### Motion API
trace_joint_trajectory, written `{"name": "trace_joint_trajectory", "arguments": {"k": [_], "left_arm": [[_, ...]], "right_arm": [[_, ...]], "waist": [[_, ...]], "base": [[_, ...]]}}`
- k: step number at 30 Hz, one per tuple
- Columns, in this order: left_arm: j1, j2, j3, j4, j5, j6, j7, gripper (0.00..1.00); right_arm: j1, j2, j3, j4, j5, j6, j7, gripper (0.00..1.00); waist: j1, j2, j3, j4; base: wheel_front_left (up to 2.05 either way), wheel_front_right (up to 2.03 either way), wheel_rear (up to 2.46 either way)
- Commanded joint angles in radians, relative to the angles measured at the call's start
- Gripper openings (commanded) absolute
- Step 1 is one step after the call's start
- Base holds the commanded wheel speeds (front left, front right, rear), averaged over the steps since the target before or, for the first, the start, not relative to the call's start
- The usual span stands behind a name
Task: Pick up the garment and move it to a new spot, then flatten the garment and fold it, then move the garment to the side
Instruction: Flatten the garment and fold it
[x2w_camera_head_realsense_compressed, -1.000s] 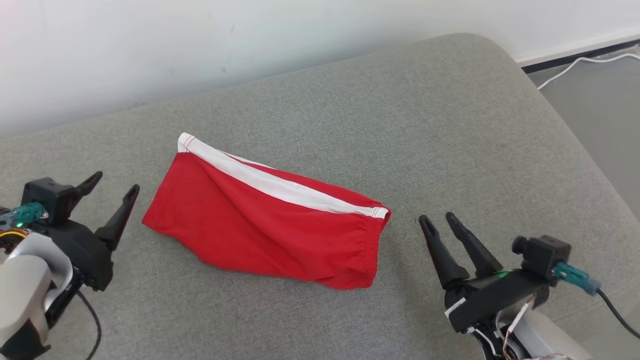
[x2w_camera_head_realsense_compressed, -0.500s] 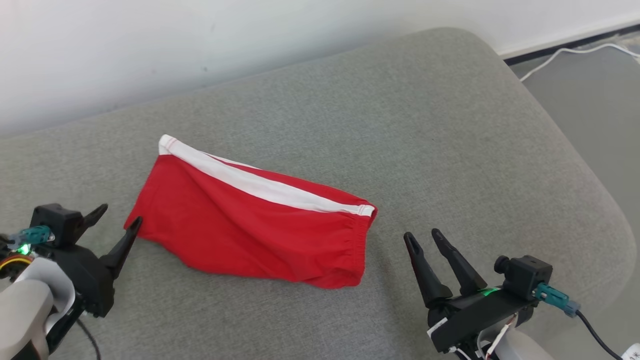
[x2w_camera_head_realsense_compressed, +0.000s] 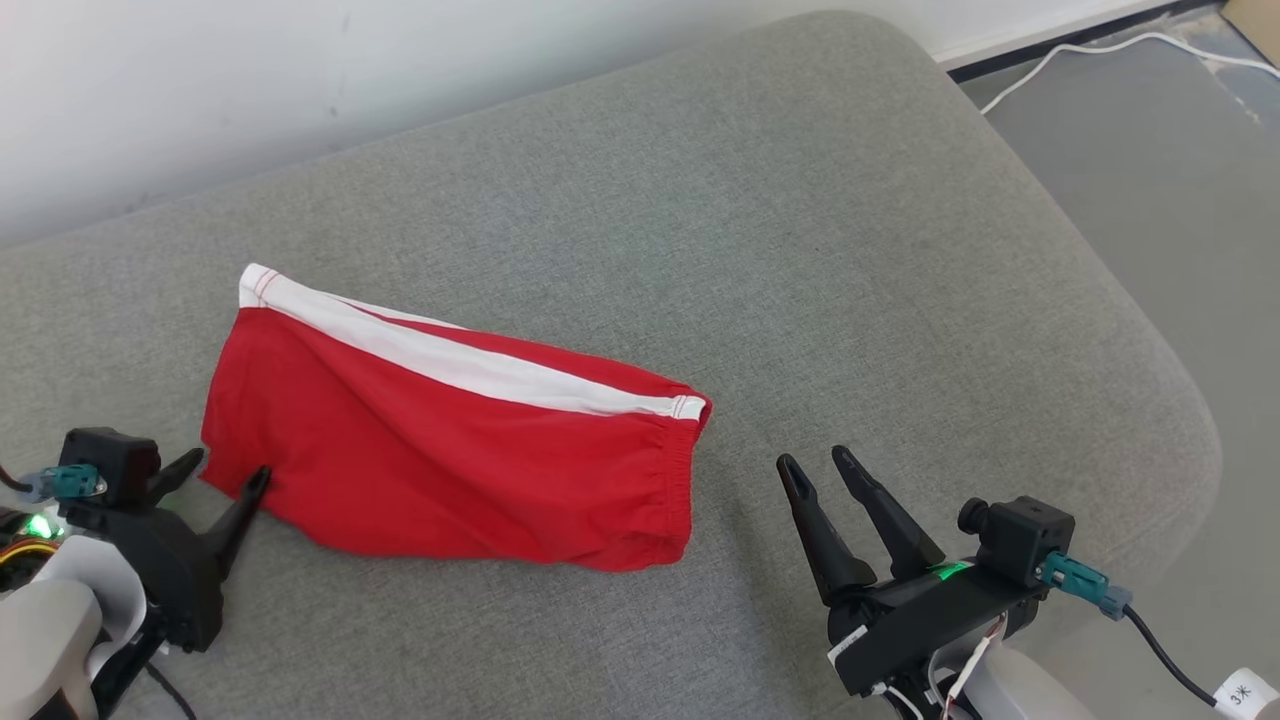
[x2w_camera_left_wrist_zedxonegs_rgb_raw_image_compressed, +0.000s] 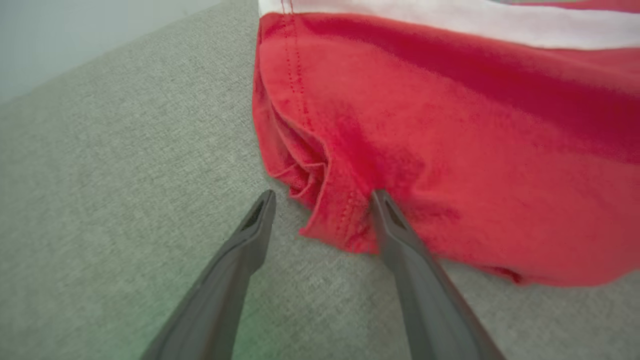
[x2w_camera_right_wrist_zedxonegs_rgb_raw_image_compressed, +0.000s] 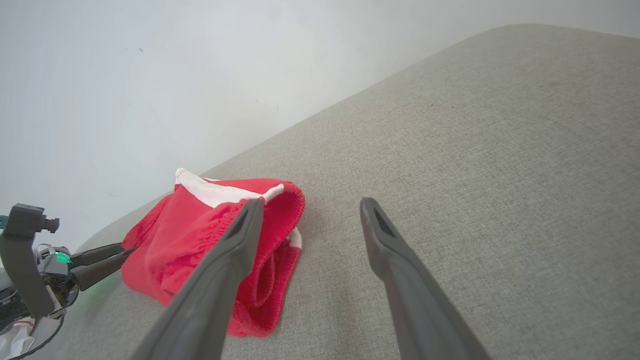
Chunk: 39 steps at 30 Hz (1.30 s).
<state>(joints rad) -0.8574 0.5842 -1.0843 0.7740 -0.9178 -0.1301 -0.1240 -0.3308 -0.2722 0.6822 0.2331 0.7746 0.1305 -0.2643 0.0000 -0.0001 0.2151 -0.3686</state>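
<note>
Closest to me, my left claw (x2w_camera_head_realsense_compressed: 228, 468) is spread wide with nothing clamped. Its tips straddle the near-left hem corner of the red fabric shorts with the white side stripe (x2w_camera_head_realsense_compressed: 450, 450); one finger (x2w_camera_left_wrist_zedxonegs_rgb_raw_image_compressed: 400, 235) is right at the cloth and the other is over bare cushion. My right claw (x2w_camera_head_realsense_compressed: 812, 458) is open too and empty, just off the elastic waistband end, not touching. The shorts lie folded and a bit rumpled mid-left on the grey woven cushion (x2w_camera_head_realsense_compressed: 850, 250). Past that there's a white wall (x2w_camera_head_realsense_compressed: 300, 80), plus a white cable (x2w_camera_head_realsense_compressed: 1050, 60) on the floor far right.
</note>
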Motion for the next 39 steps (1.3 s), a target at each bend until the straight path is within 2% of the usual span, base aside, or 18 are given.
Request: {"name": "trace_joint_trajectory", "arguments": {"k": [1, 2, 15, 21, 31, 35, 39], "left_arm": [[0.007, -0.001, -0.013, 0.002, -0.008, 0.001, 0.001, 0.20], [0.004, 0.000, -0.018, 0.002, -0.009, 0.001, -0.004, 0.00], [0.044, 0.008, -0.058, -0.031, -0.021, 0.001, -0.065, 0.00], [0.104, -0.007, -0.062, -0.081, -0.022, 0.019, -0.098, 0.00], [0.240, -0.015, -0.033, -0.227, -0.046, 0.119, -0.130, 0.00], [0.322, -0.013, 0.007, -0.312, -0.046, 0.183, -0.139, 0.00], [0.369, -0.010, 0.030, -0.366, -0.030, 0.213, -0.141, 0.00]], "right_arm": [[-0.005, 0.003, -0.001, 0.001, 0.000, 0.000, -0.002, 1.00], [-0.005, 0.004, -0.002, 0.001, -0.001, 0.000, -0.002, 1.00], [0.022, -0.005, -0.015, 0.010, -0.010, 0.000, -0.002, 1.00], [0.053, -0.020, -0.046, 0.017, -0.006, 0.000, -0.002, 1.00], [0.107, -0.041, -0.095, 0.023, -0.013, 0.000, -0.002, 1.00], [0.134, -0.046, -0.115, 0.027, -0.012, 0.000, -0.002, 1.00], [0.142, -0.049, -0.122, 0.029, -0.015, 0.000, -0.002, 1.00]], "waist": [[0.0000, 0.0001, 0.003, -0.003], [0.0000, 0.0001, 0.003, -0.003], [0.0000, 0.0001, -0.057, 0.046], [0.0000, 0.0001, -0.102, 0.090], [0.0000, 0.0001, -0.155, 0.155], [0.0000, 0.0001, -0.174, 0.180], [0.0000, 0.0001, -0.176, 0.198]], "base": [[0.00, 0.00, 0.00], [0.00, 0.00, 0.00], [0.00, 0.00, 0.00], [0.00, 0.00, 0.00], [0.00, 0.00, 0.00], [0.00, 0.00, 0.00], [0.00, 0.00, 0.00]]}}
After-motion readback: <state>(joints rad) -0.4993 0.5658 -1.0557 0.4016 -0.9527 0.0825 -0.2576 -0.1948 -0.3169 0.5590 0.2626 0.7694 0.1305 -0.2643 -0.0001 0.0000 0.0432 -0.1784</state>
